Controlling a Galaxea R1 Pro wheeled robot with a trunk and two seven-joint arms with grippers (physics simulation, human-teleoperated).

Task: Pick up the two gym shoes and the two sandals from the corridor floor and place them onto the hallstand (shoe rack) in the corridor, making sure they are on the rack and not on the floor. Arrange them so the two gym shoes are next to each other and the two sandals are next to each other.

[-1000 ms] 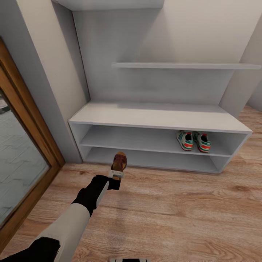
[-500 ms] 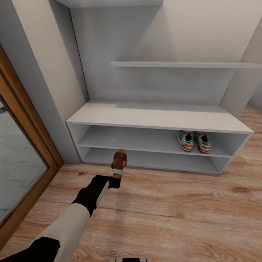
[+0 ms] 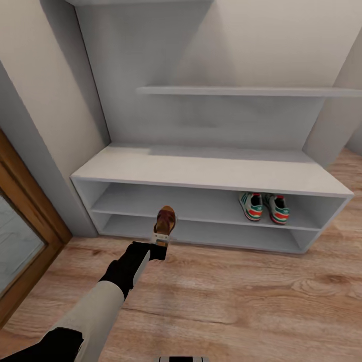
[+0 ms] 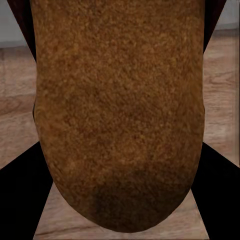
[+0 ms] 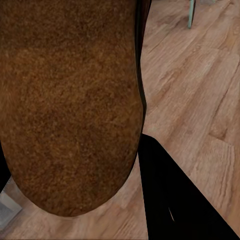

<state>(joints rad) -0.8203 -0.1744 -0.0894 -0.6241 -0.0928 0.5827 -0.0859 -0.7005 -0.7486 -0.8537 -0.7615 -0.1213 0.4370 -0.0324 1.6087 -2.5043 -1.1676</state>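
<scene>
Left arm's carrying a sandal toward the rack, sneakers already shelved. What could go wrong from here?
1. The sandal is gripped at one end and sticks out ahead of the left gripper; its free end might clip a shelf edge of the hallstand on the way in.
2. The right wrist view shows a second sandal; set far apart, the two wouldn't sit side by side.
3. Placed close to the gym shoes, it might nudge them.
</scene>
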